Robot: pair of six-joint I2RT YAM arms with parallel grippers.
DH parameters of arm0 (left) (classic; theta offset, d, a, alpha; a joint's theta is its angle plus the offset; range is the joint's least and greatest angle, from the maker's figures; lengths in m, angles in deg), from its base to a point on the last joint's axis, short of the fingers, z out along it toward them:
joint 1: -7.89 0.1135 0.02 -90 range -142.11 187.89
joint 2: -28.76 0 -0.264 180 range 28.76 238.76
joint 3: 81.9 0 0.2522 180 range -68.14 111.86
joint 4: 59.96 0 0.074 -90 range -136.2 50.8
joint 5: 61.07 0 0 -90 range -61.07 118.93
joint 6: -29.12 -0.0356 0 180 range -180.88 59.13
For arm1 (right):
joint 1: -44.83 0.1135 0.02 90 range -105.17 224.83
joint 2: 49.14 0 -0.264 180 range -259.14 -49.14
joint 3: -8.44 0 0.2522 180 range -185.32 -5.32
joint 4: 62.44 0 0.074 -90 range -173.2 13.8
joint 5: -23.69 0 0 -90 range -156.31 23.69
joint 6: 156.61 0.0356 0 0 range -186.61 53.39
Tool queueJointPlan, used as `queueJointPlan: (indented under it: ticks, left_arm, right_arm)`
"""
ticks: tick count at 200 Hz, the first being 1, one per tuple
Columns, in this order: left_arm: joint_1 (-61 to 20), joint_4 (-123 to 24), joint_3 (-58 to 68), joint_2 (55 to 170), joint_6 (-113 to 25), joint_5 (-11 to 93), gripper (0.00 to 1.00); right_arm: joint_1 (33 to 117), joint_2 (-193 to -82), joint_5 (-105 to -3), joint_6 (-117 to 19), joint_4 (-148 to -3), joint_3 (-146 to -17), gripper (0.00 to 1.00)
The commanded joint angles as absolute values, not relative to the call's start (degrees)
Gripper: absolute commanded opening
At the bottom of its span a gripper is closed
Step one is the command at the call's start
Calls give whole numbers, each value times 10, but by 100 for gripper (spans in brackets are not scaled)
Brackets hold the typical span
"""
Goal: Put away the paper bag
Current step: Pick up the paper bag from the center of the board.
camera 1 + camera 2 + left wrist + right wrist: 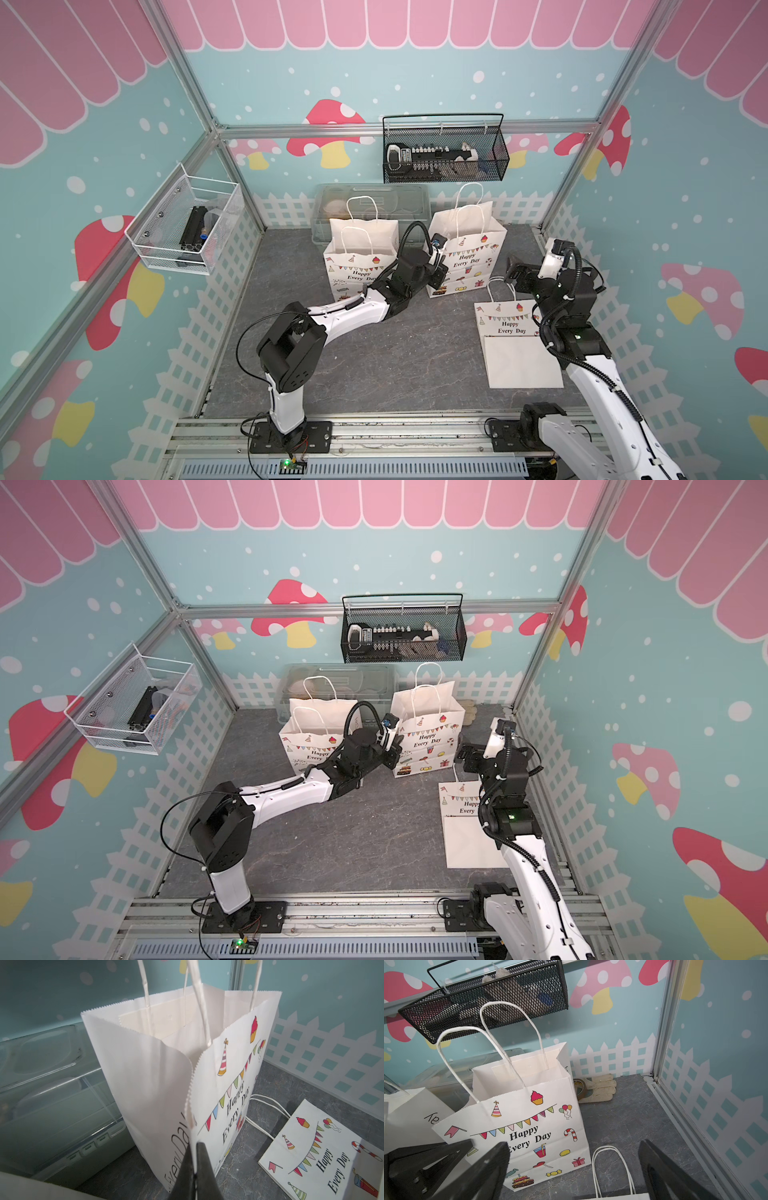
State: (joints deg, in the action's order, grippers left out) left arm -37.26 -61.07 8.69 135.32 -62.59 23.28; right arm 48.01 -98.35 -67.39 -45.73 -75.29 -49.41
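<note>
Three white "Happy Every Day" paper bags show in both top views. One stands open at the back right (469, 249) (525, 1132). My left gripper (438, 274) (194, 1159) is shut on the front-left vertical edge of this bag (228, 1095), pinching the paper between its jaws. A second bag (357, 266) stands open to its left. The third bag (519, 357) (322, 1157) lies flat on the table's right side. My right gripper (515, 272) (574, 1167) hangs open above the flat bag's handles, holding nothing.
A clear plastic box (370, 199) sits behind the standing bags. A black mesh basket (444, 153) hangs on the back wall, a white wire basket (187, 224) on the left wall. A glove (598, 1088) and a tape roll (579, 1088) lie in the back right corner.
</note>
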Motion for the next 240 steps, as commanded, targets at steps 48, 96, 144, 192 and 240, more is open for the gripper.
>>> queueJointPlan:
  ticks: [48, 96, 144, 192, 240]
  left_arm:
    - [-371, -564, 64, 1229, -604, 303, 0]
    - [-366, -459, 94, 1141, -599, 380, 0]
    - [-326, -400, 123, 1056, -565, 486, 0]
    - [-246, -404, 130, 965, -484, 558, 0]
    - [-159, -465, 121, 919, -374, 633, 0]
  right_arm:
    - [454, -989, -624, -456, -760, -503, 99]
    - [438, -974, -537, -475, -851, -577, 99]
    - [434, -924, -574, -514, -963, -636, 99]
    - [426, -956, -475, -518, -987, -655, 99]
    - [425, -989, -207, -501, -919, -643, 99]
